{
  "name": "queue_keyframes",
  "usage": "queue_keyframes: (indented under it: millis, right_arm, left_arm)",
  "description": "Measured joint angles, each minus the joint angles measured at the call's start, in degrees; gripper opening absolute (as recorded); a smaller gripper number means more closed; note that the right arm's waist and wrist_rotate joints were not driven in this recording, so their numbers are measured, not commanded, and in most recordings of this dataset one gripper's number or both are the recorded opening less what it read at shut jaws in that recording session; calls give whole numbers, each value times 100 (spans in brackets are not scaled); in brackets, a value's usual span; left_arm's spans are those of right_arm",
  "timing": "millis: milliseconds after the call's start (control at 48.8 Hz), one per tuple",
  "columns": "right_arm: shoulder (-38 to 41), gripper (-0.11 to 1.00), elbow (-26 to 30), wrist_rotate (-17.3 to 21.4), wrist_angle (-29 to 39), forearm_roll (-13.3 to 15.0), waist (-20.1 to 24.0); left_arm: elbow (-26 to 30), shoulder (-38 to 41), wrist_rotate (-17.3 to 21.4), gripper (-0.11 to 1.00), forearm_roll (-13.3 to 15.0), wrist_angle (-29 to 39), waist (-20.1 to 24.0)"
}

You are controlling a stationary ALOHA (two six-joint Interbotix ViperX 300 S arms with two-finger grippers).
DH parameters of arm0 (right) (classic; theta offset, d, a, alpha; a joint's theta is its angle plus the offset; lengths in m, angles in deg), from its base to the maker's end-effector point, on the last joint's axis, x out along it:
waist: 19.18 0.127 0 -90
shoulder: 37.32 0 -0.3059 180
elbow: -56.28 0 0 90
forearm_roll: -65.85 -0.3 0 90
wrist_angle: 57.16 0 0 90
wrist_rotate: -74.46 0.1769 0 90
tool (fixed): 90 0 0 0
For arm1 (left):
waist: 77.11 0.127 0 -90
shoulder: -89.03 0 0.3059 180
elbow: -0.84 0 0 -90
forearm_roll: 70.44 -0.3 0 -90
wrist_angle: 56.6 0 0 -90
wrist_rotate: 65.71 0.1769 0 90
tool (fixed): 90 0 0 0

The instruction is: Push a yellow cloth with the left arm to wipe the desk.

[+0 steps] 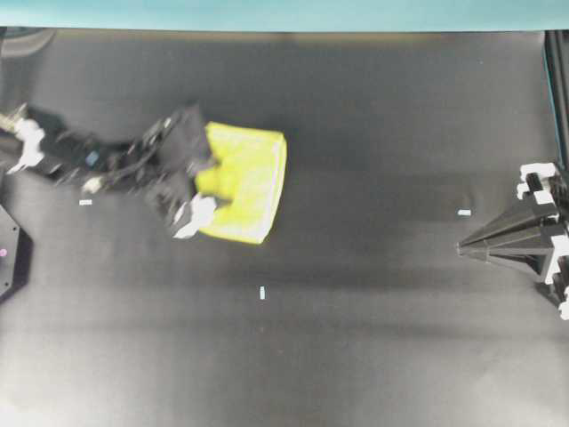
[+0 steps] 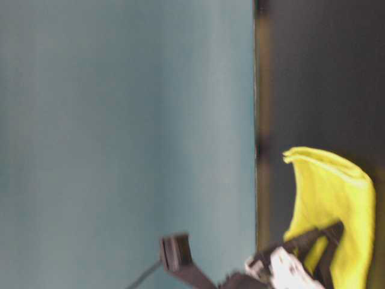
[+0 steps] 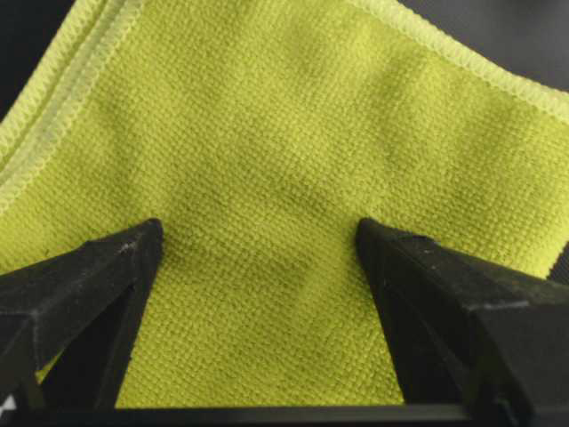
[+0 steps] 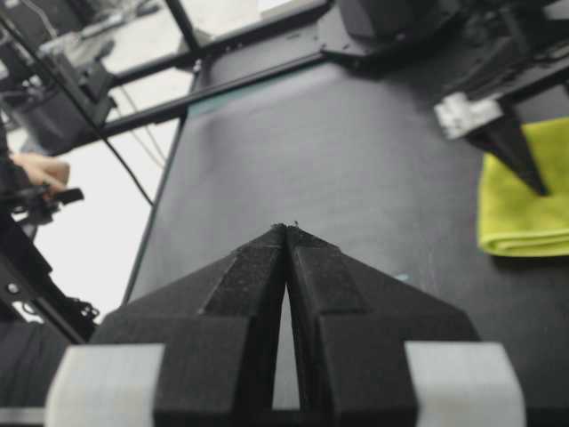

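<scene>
The yellow cloth (image 1: 253, 182) lies folded on the black desk (image 1: 356, 347), left of the middle. My left arm reaches in from the left edge, and its gripper (image 1: 216, 178) stands open over the cloth's left part. In the left wrist view both black fingertips (image 3: 147, 236) rest spread wide on the cloth (image 3: 267, 116), with nothing pinched between them. The table-level view shows the cloth (image 2: 334, 192) with the left gripper (image 2: 316, 244) leaning on it. My right gripper (image 1: 462, 247) sits at the right edge, shut and empty (image 4: 286, 229), far from the cloth (image 4: 524, 209).
A teal strip (image 1: 284, 13) runs along the desk's far edge. Small white marks (image 1: 262, 293) dot the black surface, one to the left (image 1: 85, 202) and one near the right arm (image 1: 464, 213). A black mount (image 1: 9, 253) sits at the left edge.
</scene>
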State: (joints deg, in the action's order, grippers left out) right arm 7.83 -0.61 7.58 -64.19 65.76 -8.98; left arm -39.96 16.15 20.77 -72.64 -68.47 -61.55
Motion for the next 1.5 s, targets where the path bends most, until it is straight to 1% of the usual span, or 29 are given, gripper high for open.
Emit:
queue_keyframes:
  millis: [205,369,594,717,799,942,1024,1168,1249,1290,1352,1434,1495]
  right_arm:
    - [-26,0,0,9,0,0,0]
    - [-44,0,-9,0,0,-9,0]
    - [-44,0,0,0,-9,0,0]
    - [-44,0,-9,9,-9,-9,0]
    - [-53,0,0,9,-9,0,0]
    - [-53,0,-9,0,-35,0,0]
    - [-44,0,0,0,-44,-9,0]
    - [-53,0,-9,0,-44,-9,0]
    - [-44,0,-9,0,-44,-9,0]
    - [-44,0,-9,0,-44,-9,0]
    - [-53,0,-9,9,-44,0,0]
    - [-53,0,-9,9,-44,-9,-9]
    - [-44,0,-9,0,-44,-9,0]
  left_arm:
    - [-642,-483,-9,87,-9,-26,-466]
    - [-1037,-940,-9,87,0,0,-1055]
    - [-1178,-1318,-9,87,0,35,-1925]
    - [-1178,-1327,-18,87,0,114,-2312]
    - [-1178,-1318,-62,87,-9,220,-2487]
    - [-1178,-1310,-193,87,-9,299,-2540]
    - [-1178,-1310,-202,87,-9,316,-2619]
    - [-1169,-1310,-202,86,-9,316,-2716]
    - [-1125,-1345,-105,86,-9,299,-2707]
    - [-1099,-1397,-9,86,-9,281,-2654]
    - [-1046,-1494,149,86,-9,237,-2461]
    - [-1020,-1556,457,86,-9,167,-2004]
    - [-1020,-1547,615,86,-9,114,-1679]
